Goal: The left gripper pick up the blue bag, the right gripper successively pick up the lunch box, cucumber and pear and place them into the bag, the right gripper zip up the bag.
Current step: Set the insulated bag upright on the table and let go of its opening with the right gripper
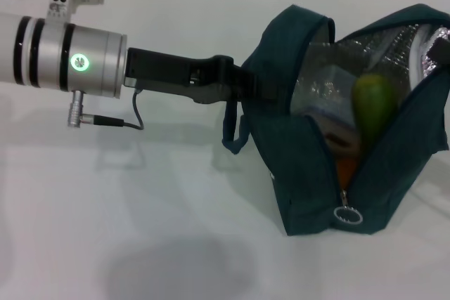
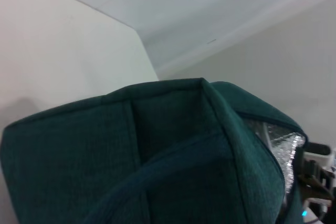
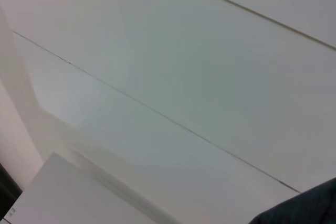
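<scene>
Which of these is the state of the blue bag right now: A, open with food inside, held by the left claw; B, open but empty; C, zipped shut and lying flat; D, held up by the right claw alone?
A: the blue bag gapes open, cucumber inside, the left claw at its edge.

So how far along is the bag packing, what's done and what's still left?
Mostly done: the lunch box, cucumber and what looks like the pear sit inside the open blue bag. In hand: the left gripper holds the bag's side. Left: zipping up; the zipper pull hangs at the near end, and the right gripper holds the bag's rim.
</scene>
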Robot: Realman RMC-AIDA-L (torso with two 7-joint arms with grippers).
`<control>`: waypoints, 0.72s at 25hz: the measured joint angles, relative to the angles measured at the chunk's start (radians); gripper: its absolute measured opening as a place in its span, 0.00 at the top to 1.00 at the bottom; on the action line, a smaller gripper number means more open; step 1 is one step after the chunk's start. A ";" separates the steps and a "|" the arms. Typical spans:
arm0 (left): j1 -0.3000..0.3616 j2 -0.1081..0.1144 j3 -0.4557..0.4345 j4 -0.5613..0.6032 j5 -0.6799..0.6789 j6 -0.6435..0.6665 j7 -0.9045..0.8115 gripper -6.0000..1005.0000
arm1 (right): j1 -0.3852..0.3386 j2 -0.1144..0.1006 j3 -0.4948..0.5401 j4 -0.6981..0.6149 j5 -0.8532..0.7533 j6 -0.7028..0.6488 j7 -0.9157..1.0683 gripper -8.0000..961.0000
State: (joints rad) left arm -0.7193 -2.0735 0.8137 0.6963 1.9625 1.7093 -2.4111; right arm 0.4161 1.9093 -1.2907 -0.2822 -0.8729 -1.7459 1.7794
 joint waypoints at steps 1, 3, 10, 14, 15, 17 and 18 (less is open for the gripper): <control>0.001 -0.003 0.001 -0.001 0.007 -0.007 0.002 0.95 | 0.001 0.000 -0.002 0.001 -0.002 0.000 0.000 0.95; 0.004 -0.007 0.005 -0.004 0.014 -0.015 0.007 0.95 | 0.007 0.002 -0.004 0.003 -0.025 0.008 0.000 0.95; 0.000 -0.012 0.013 -0.020 0.009 -0.019 0.030 0.95 | 0.010 0.008 0.000 0.004 -0.042 0.024 0.000 0.94; 0.000 -0.013 0.013 -0.024 0.009 -0.028 0.033 0.95 | 0.004 0.007 0.002 0.002 -0.041 0.015 0.000 0.94; 0.001 -0.013 0.013 -0.024 0.009 -0.029 0.034 0.95 | 0.002 0.007 0.002 0.002 -0.041 0.010 0.000 0.94; 0.002 -0.013 0.013 -0.025 0.008 -0.032 0.036 0.95 | -0.002 0.007 0.002 0.001 -0.041 -0.001 0.000 0.89; 0.003 -0.013 0.013 -0.025 0.008 -0.034 0.037 0.95 | -0.004 0.008 0.002 0.001 -0.041 -0.006 0.000 0.84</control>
State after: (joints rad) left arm -0.7166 -2.0862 0.8268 0.6718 1.9706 1.6757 -2.3743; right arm 0.4118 1.9168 -1.2885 -0.2811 -0.9137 -1.7519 1.7795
